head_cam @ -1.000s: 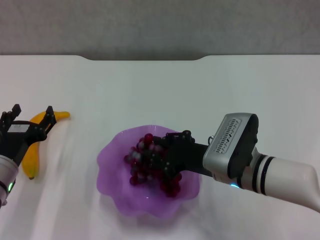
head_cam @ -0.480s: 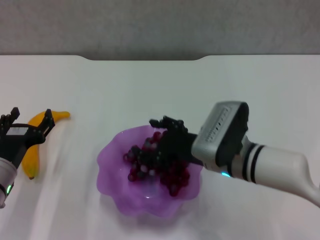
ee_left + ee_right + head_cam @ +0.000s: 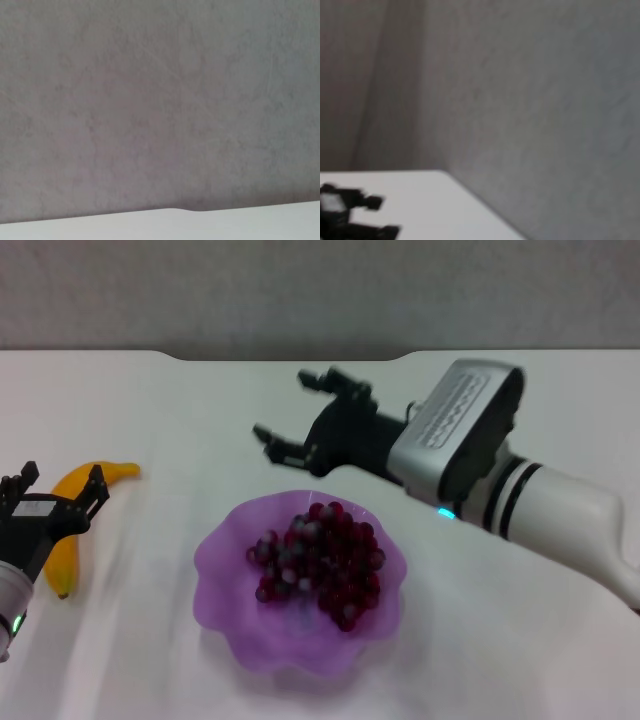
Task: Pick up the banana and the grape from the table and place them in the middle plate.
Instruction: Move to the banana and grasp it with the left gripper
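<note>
The grape bunch [image 3: 318,562] lies inside the purple middle plate [image 3: 230,635] at the centre of the white table [image 3: 180,410]. My right gripper [image 3: 288,408] is open and empty. It is raised above the table just beyond the plate's far rim, clear of the grapes. The banana [image 3: 62,562] lies on the table at the far left. My left gripper [image 3: 60,483] is open and sits over the banana's middle, hiding part of it. It does not touch the banana.
The table's notched far edge [image 3: 290,358] runs in front of a grey wall. The left wrist view shows only the wall and a strip of table [image 3: 225,222]. The right wrist view shows wall, table, and a dark gripper part [image 3: 342,212] farther off.
My right gripper has let go of the grape bunch in the plate, opened, and risen back toward the far edge. My left gripper has shifted slightly over the banana.
</note>
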